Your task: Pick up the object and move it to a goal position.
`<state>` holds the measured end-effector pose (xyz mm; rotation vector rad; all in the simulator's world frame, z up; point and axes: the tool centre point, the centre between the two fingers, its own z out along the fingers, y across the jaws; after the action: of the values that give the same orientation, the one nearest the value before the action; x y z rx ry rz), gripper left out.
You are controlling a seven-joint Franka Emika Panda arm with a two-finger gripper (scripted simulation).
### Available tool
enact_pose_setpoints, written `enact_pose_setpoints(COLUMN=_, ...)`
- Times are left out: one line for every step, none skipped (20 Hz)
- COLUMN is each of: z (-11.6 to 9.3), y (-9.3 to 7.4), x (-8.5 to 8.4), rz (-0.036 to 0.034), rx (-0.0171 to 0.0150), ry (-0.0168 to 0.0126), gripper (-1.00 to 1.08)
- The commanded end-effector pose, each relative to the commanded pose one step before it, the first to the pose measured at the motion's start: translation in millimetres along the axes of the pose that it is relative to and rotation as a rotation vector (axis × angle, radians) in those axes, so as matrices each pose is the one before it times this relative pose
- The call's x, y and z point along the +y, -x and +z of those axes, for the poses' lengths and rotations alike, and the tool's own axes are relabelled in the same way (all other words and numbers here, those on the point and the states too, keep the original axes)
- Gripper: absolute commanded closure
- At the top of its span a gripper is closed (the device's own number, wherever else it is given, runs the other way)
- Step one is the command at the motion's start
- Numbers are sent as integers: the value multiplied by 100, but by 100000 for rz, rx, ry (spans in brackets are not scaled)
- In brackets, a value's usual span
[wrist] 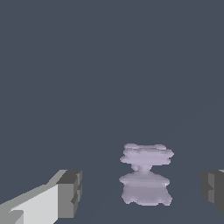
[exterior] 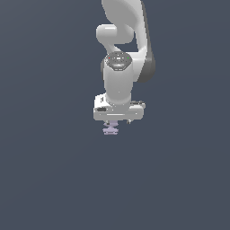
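A: How is the gripper (wrist: 142,192) seen?
B: Spread wide; nothing is gripped.
A: And the pale lilac object (wrist: 145,175)?
B: It is seen between the fingers (wrist: 70,192), untouched, directly beneath the gripper.

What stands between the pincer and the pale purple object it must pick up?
Nothing visible does. In the wrist view the pincer is open, and the purple object sits in the gap between its two fingers, apart from both. The exterior view shows only the arm directly above the object. No goal marker is visible.
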<state>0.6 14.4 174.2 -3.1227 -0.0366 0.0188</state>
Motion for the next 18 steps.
enact_pose_setpoints(z=0, y=0, x=1, rz=0, rx=0, ry=0, gripper=-60)
enact_pose_setpoints(z=-2, y=-1, x=-18, rz=-57, rx=23, ry=32, gripper=-60)
enact_pose_setpoints(z=-12, y=-1, x=-69, rz=-189, rx=76, ry=104, gripper=-60)
enact_pose_setpoints(z=-15, y=-3, x=-101, rz=-298, rx=118, ry=161, gripper=-60)
enact_pose_setpoints(z=-21, y=-4, x=-141, rz=-422, rx=159, ry=223, gripper=-60)
enact_pose_setpoints(z=-22, y=-6, x=-150, rz=-467, rx=161, ry=237, gripper=-60)
enact_pose_setpoints(z=-14, y=-5, x=-107, rz=-356, rx=105, ry=170, gripper=-60)
enact_pose_setpoints(z=-6, y=-4, x=-62, rz=-232, rx=51, ry=102, gripper=-60)
enact_pose_setpoints(z=0, y=-2, x=-15, rz=-92, rx=4, ry=32, gripper=-60)
enact_pose_setpoints(z=3, y=1, x=16, rz=60, rx=-19, ry=-29, gripper=-60)
enact_pose_setpoints(z=-7, y=5, x=19, rz=175, rx=32, ry=-41, gripper=-60)
enact_pose_setpoints(z=-9, y=4, x=4, rz=109, rx=47, ry=-12, gripper=-60)
enact_pose_setpoints(z=4, y=-2, x=-8, rz=-65, rx=-18, ry=12, gripper=-60)
enact_pose_setpoints(z=14, y=-6, x=-4, rz=-211, rx=-84, ry=27, gripper=-60)
enact_pose_setpoints(z=28, y=-12, x=-9, rz=-366, rx=-156, ry=41, gripper=-60)
enact_pose_setpoints(z=38, y=-16, x=-5, rz=-508, rx=-222, ry=54, gripper=-60)
enact_pose_setpoints(z=49, y=-20, x=-4, rz=-653, rx=-289, ry=67, gripper=-60)
enact_pose_setpoints(z=60, y=-25, x=-7, rz=-798, rx=-353, ry=81, gripper=-60)
